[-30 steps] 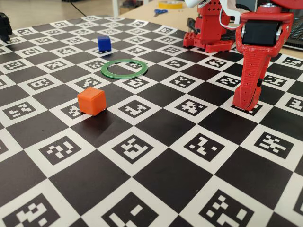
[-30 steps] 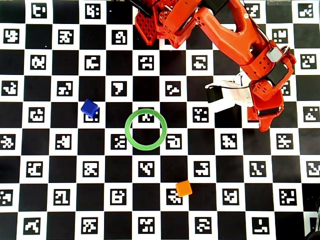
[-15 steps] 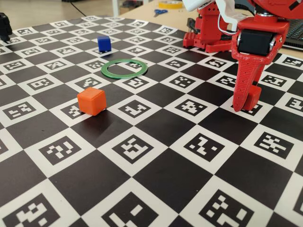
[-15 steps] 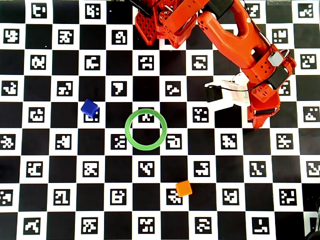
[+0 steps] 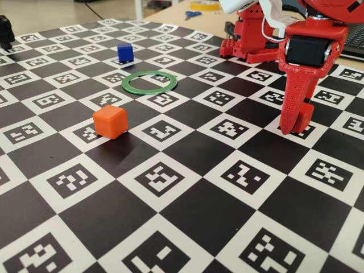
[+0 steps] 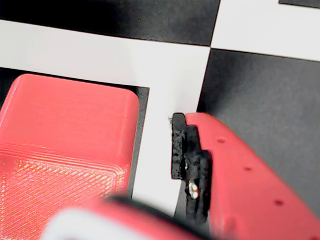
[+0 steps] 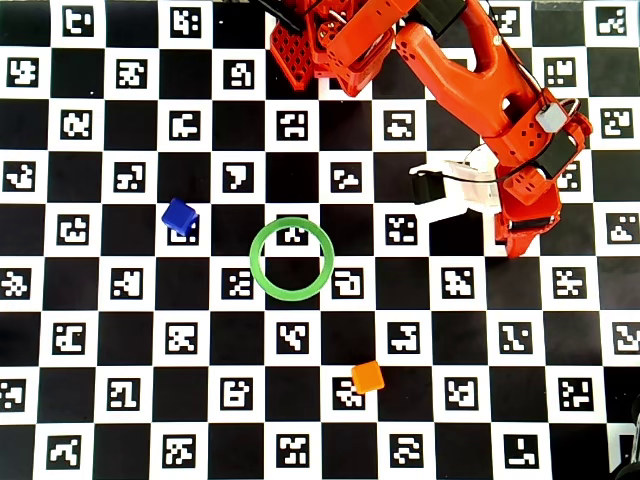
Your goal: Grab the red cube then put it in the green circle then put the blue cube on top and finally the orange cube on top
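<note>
The red cube (image 5: 305, 117) sits on the checkered board at the right, mostly hidden behind my red gripper (image 5: 294, 127), which points down at it. In the wrist view the red cube (image 6: 70, 130) lies left of the black finger pad (image 6: 179, 150), with a white strip of board between them; the other finger shows blurred at the bottom edge. From overhead, my gripper (image 7: 516, 243) covers the cube. The green circle (image 5: 149, 82) (image 7: 291, 259) lies empty mid-board. The blue cube (image 5: 124, 52) (image 7: 179, 216) and the orange cube (image 5: 110, 121) (image 7: 368, 377) stand apart from it.
The arm's red base (image 5: 250, 40) (image 7: 320, 45) stands at the board's far edge. Blue scissors (image 5: 192, 14) and a yellow tape roll (image 5: 206, 5) lie on the table behind. A black object (image 5: 5, 31) sits at the far left corner.
Over the last second the gripper lowered slightly and tilted, its tip shifting a little toward the ring. The cubes and the ring have not moved.
</note>
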Robot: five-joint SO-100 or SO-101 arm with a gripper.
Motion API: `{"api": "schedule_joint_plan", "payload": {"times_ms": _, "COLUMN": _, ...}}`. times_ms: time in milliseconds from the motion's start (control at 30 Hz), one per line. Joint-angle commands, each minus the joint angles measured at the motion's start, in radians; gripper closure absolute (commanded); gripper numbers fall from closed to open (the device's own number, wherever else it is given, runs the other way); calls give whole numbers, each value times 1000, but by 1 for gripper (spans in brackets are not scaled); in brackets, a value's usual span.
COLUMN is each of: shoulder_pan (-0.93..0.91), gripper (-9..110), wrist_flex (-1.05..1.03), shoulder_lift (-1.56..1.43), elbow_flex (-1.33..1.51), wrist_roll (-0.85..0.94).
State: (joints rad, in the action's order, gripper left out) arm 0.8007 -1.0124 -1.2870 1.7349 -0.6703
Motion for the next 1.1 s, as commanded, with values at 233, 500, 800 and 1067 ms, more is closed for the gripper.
{"api": "schedule_joint_plan", "payload": {"times_ms": 233, "shoulder_pan": -5, "gripper": 81, "wrist_flex": 14, "shoulder_lift": -28, "elbow_flex": -80, "wrist_roll": 32}}
{"api": "schedule_joint_plan", "payload": {"times_ms": 500, "shoulder_pan": -17, "gripper": 95, "wrist_flex": -6, "shoulder_lift": -29, "elbow_flex": -103, "wrist_roll": 51}}
{"api": "schedule_joint_plan", "payload": {"times_ms": 800, "shoulder_pan": -29, "gripper": 97, "wrist_flex": -32, "shoulder_lift": -84, "elbow_flex": -112, "wrist_roll": 109}}
{"api": "schedule_joint_plan", "payload": {"times_ms": 1067, "shoulder_pan": -81, "gripper": 98, "wrist_flex": -207, "shoulder_lift": -133, "elbow_flex": -218, "wrist_roll": 184}}
